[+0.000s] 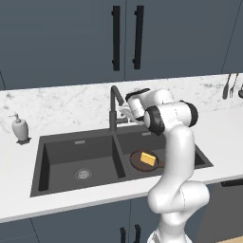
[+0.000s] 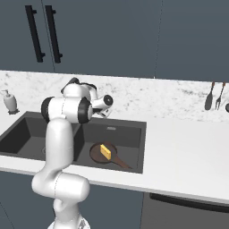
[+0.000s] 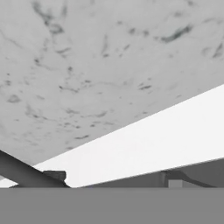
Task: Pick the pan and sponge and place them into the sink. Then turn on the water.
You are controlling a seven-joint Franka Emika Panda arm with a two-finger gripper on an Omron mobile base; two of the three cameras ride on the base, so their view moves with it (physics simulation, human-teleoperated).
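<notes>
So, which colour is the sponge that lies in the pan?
Yellow; the sponge shows best in the left base view, on the dark brown pan.

One pan (image 1: 142,161), one sponge (image 1: 148,158), one sink (image 1: 57,166) with two basins, one faucet (image 1: 114,107), one soap bottle (image 1: 20,128), four cabinet handles (image 1: 116,38).

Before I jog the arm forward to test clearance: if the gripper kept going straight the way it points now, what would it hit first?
Most likely the marble backsplash behind the sink. The faucet sits just beside that line, though depth is unclear, so it might graze it.
</notes>
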